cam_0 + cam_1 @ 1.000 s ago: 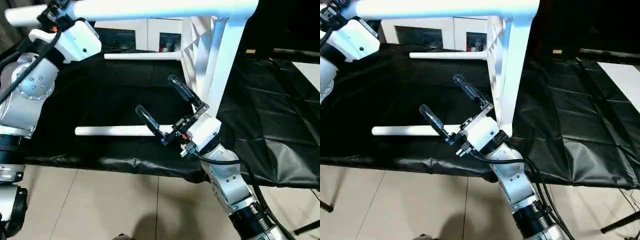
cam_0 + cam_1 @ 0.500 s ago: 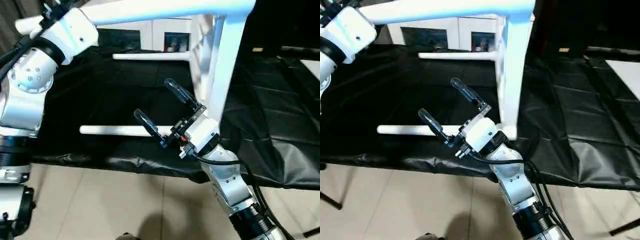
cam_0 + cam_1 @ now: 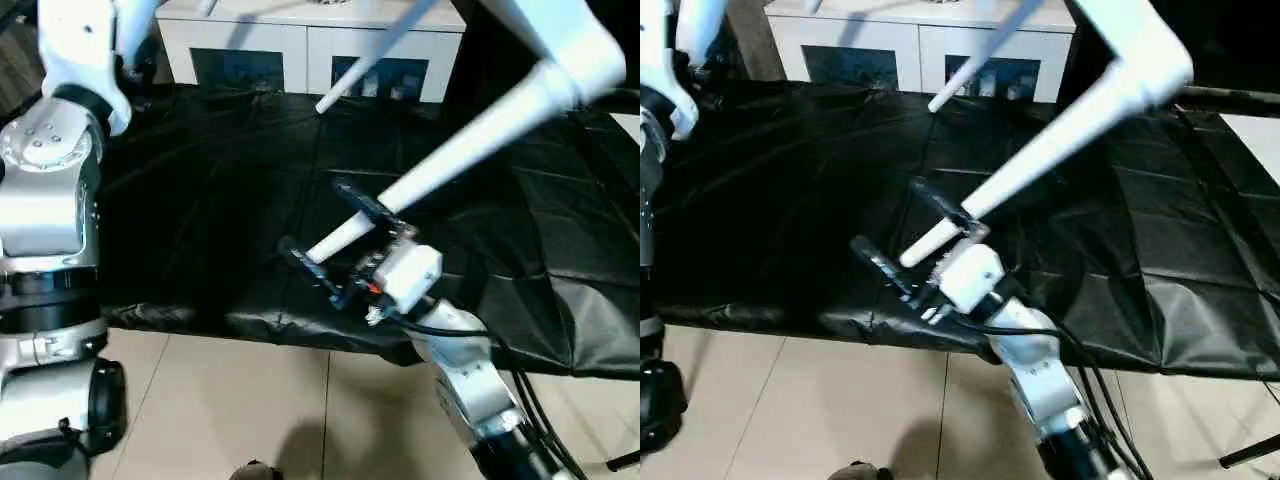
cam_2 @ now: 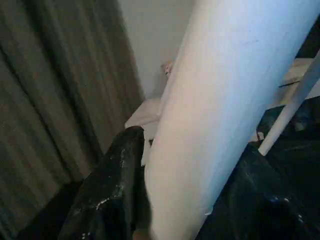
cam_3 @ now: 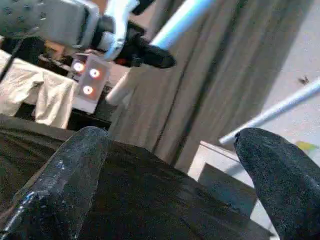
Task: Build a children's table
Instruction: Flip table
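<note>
My right pincer [image 3: 335,240] stands wide open over the near edge of the black cloth [image 3: 210,190], at about the centre of the head view; its two black fingers [image 5: 65,185] are well apart and hold nothing. The free end of one white leg [image 3: 450,150] of the children's table lies between them in the head view; whether it touches either finger I cannot tell.

My left pincer [image 4: 190,200] is about half open, closed around another white leg [image 4: 225,100]; one black finger [image 4: 112,190] presses the tube's side, the other sits on the far side of it.

The table hangs tilted above the cloth: a corner [image 3: 1145,60] is at one o'clock, with the leg running down from it to the left. A further thin leg [image 3: 375,60] crosses at twelve o'clock before a white cabinet [image 3: 250,40] with dark glass doors.

No brand, label or readable writing noted on the table, arms or cabinet. Three round orange lights [image 5: 84,77] glow on a small box; no text legible.
</note>
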You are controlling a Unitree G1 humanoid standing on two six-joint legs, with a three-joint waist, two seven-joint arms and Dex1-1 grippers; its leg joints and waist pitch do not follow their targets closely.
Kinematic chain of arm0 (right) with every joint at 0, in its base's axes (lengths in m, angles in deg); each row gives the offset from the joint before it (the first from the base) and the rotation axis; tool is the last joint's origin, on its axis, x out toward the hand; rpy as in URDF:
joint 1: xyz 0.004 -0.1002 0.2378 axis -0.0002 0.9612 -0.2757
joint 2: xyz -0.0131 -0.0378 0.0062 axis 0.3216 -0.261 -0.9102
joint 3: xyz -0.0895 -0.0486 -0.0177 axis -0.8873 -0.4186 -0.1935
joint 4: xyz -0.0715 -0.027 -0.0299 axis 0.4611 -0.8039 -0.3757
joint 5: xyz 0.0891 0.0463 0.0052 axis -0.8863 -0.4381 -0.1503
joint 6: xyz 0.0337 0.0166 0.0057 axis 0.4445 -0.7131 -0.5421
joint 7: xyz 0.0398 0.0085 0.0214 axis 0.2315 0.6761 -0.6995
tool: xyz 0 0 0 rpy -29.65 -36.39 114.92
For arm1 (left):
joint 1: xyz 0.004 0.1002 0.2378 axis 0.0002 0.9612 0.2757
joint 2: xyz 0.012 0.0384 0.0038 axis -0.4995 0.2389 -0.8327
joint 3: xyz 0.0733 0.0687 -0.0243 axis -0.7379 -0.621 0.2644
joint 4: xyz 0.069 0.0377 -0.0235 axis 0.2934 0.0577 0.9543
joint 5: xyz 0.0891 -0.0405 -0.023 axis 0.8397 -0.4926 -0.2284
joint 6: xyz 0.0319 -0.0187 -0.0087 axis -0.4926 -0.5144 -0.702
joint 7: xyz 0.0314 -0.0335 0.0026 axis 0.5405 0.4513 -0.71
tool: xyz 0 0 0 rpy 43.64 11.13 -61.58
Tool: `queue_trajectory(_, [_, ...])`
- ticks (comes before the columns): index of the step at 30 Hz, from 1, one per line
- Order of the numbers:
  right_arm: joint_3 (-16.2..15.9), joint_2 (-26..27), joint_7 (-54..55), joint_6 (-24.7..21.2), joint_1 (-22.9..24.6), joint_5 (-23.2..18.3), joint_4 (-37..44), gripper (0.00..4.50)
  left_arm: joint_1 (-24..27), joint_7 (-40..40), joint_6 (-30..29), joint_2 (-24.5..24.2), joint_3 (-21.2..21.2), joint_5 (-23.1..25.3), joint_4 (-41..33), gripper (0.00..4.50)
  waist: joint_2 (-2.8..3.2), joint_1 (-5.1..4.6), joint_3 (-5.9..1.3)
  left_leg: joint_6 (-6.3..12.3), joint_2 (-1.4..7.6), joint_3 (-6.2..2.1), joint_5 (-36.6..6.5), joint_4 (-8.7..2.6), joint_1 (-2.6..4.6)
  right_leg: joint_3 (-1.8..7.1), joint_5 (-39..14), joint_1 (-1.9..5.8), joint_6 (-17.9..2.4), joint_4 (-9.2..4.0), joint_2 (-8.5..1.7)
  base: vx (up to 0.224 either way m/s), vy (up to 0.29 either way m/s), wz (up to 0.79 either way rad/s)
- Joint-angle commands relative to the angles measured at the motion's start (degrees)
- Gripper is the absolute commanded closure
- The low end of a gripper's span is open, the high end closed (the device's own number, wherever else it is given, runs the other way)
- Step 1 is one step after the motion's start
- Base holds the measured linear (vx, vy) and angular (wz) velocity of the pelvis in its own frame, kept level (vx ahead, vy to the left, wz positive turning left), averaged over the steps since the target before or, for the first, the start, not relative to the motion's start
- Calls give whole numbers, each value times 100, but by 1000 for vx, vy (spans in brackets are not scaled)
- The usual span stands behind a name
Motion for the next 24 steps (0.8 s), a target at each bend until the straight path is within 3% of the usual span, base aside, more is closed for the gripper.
queue_trajectory(1, [283,23,186,-194,55,-128,151,0,55,-252,-127,95,365,-324,-357,244,-9,-16,-461,343,282,-187,-843,-378,241,166,693,198,-1255,-316,-247,0,0,0])
queue_trajectory(5, [574,106,521,-397,218,-296,250,0,418,-416,-215,298,381,-346,-657,247,-17,5,-451,328,291,-182,-926,-381,239,174,615,198,-1223,-331,-270,0,0,0])
queue_trajectory(7, [917,241,914,-561,416,-494,362,0,583,-523,-343,385,387,-368,-834,248,-27,-18,-418,189,295,-185,-1283,-434,264,176,200,174,-1123,-372,-253,0,0,0])
queue_trajectory(12, [1347,449,1331,-892,570,-705,326,0,719,-514,-411,404,321,-357,-1041,256,-42,-43,-405,-42,294,-203,-1632,-482,279,182,-208,154,-929,-421,-254,0,0,0])
queue_trajectory(16, [1488,487,1582,-1047,494,-614,184,0,748,-506,-438,365,227,-352,-1150,260,-43,-55,-396,-171,285,-212,-1749,-500,280,181,-328,138,-831,-437,-249,0,0,0])
queue_trajectory(20, [1583,483,1935,-1522,143,-397,-268,0,741,-489,-455,326,192,-339,-1173,262,-31,-79,-405,-243,265,-208,-1682,-494,278,176,-243,138,-813,-427,-240,0,0,0])
queue_trajectory(21, [1603,525,1895,-1725,-50,-518,-497,0,734,-491,-468,319,181,-334,-1185,262,-9,-86,-413,-259,259,-206,-1625,-487,274,177,-143,142,-815,-417,-244,0,0,0])
queue_trajectory(22, [1642,591,1882,-2031,-360,-620,-854,0,722,-501,-500,315,166,-337,-1205,262,-23,-126,-417,-248,249,-209,-1612,-481,269,172,-57,155,-854,-402,-240,0,0,0])
queue_trajectory(24, [1685,657,1843,-2223,-641,-744,-1190,0,713,-507,-520,312,157,-337,-1219,262,-18,-177,-420,-231,244,-203,-1592,-473,267,167,-18,159,-952,-393,-248,0,0,0])
